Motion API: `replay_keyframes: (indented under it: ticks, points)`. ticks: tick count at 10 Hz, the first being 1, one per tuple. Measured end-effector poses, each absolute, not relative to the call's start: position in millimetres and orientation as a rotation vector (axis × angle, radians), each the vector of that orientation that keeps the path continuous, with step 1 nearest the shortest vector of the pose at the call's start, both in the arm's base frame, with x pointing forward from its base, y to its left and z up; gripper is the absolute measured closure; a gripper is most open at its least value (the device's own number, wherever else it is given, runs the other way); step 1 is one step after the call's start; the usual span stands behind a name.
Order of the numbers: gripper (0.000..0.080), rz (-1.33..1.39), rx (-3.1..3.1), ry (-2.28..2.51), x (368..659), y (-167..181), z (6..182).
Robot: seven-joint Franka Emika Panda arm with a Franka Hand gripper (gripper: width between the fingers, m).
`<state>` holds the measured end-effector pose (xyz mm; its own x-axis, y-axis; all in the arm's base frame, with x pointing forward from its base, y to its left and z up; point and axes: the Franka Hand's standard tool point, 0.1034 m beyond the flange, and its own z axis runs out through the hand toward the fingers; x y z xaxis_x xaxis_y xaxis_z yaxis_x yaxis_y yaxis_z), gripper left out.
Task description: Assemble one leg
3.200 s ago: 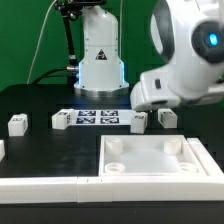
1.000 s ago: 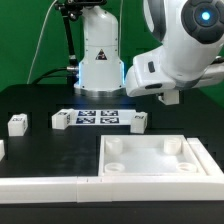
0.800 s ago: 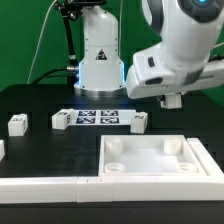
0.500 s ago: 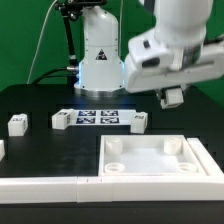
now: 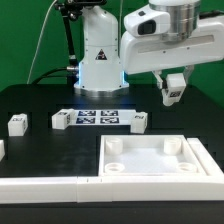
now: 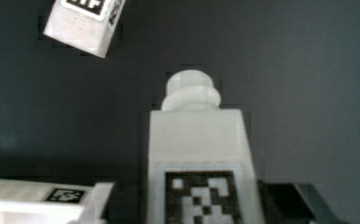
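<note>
The gripper (image 5: 172,86) is pinching the leg (image 6: 200,145) and holding it aloft over the far side of the table (image 5: 40,100), at the exterior view's right, peg end clear of the fingers, presumably for insertion into a corner hole of the white panel (image 5: 150,166).

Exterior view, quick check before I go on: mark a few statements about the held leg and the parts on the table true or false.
1. The gripper holds a leg up off the table. True.
2. That leg is seated in a corner hole of the white panel. False: it hangs in the air, and the visible holes are empty.
3. Three other legs lie on the table. True.
4. The marker board lies on the white panel. False: it lies on the black table, beyond the panel.
</note>
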<state>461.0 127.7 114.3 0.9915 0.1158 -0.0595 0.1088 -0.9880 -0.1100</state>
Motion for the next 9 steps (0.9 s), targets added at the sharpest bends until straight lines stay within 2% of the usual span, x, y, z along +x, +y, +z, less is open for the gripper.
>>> replay_keyframes:
  ticks: [2,4,6,9]
  points:
    - [0.0509,-0.198,-3.021,-0.183,479,124,115.5]
    - [0.0509,-0.496,-2.985,-0.210,513,118,123.6]
    - [0.0509,-0.686,-2.950,-0.217,518,116,122.1]
    - [0.0509,-0.648,-2.961,-0.236,517,115,116.7]
